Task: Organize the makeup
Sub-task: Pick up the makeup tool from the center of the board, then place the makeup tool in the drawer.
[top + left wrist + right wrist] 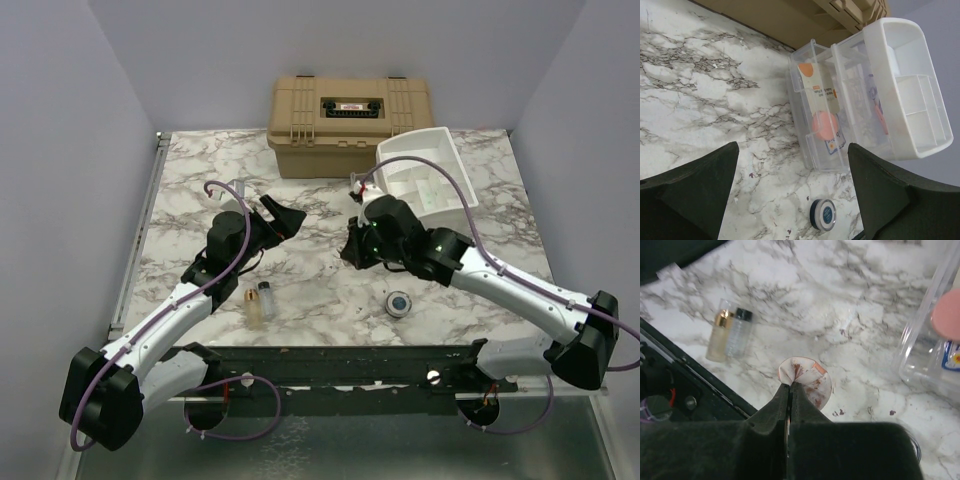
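While left tool (pixel 792 146) gapes, right tool (pixel 789 387) pinches a stained disc (pixel 812 381); case label (pixel 350 105) unreadable

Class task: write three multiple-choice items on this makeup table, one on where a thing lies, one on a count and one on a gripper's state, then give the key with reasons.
1. Where is the small round dark jar?
A. in the white organizer
B. on top of the tan case
C. on the marble table, near the right arm

2. How many small clear bottles lie on the table?
A. one
B. two
C. four

3. The right gripper is:
A. shut on a thin round stained disc
B. wide open
C. shut on a bottle

Key:
1 C: the jar sits on bare marble.
2 B: a gold-capped and a black-capped bottle lie side by side.
3 A: its fingers meet on the disc's edge.
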You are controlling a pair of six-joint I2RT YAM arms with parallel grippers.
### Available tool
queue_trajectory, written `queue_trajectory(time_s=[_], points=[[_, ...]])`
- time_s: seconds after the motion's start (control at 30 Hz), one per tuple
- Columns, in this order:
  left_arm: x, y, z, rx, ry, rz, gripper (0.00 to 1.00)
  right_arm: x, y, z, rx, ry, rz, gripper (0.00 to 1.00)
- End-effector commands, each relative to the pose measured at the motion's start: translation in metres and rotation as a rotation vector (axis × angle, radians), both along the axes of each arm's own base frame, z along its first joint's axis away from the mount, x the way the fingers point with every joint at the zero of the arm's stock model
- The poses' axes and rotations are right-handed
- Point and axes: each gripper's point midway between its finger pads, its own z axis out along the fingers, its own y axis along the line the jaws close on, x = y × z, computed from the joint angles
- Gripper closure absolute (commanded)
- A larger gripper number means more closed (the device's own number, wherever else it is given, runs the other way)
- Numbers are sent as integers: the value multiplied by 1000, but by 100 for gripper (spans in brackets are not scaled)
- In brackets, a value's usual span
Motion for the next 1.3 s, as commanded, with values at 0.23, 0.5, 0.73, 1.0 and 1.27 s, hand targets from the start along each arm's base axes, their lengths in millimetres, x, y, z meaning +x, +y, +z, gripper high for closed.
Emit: queue_trajectory(time_s=[0.23,0.5,0.73,1.0,1.27], points=[[3,-6,1,8,-28,-34,7,71,-33,19,-307,-148,-253,99],[14,-17,-1,27,-45,-76,6,103,-65,2,-369,-127,-400,99],[19,-37,3,-17,-57,-159,6,114,-68,-22,-335,-65,-364,96],[24,-56,3,-54,-44,-228,6,127,-73,-38,-365,-48,-364,93],[34,-71,1,-84,-34,-254,7,132,-85,-25,-420,-97,-380,68]])
